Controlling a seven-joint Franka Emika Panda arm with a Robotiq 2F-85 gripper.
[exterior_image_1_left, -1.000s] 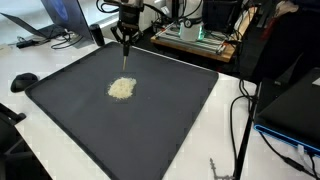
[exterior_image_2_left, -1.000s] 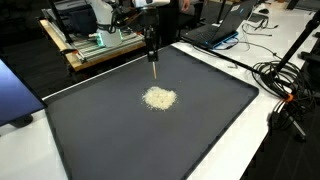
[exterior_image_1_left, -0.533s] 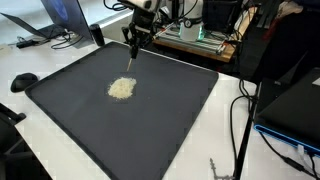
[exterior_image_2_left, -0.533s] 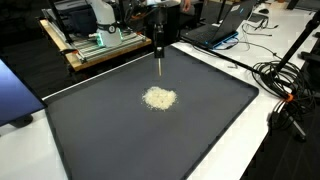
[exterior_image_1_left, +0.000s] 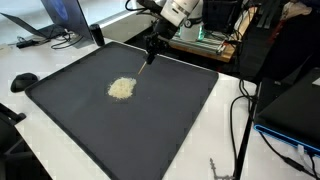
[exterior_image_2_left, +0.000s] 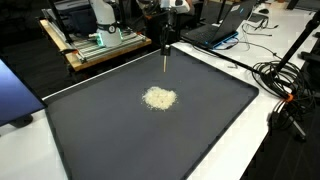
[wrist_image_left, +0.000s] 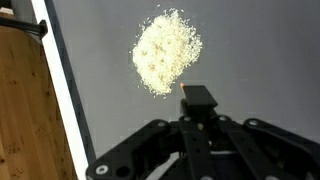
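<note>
We are observing a white table (exterior_image_1_left: 35, 68) carrying a large black mat (exterior_image_1_left: 175, 115). The gripper (exterior_image_1_left: 153, 46) is hanging above the mat's far edge. Its jaws are standing closed, clamping a thin stick (exterior_image_2_left: 165, 62) that is pointing down toward the mat. A pile of pale grains (exterior_image_2_left: 159, 98) is lying near the mat's centre, apart from the stick's tip and closer to the camera in both exterior views. In the wrist view, we are seeing the pile beyond the fingertips, clear of the jaws and not touching them.
</note>
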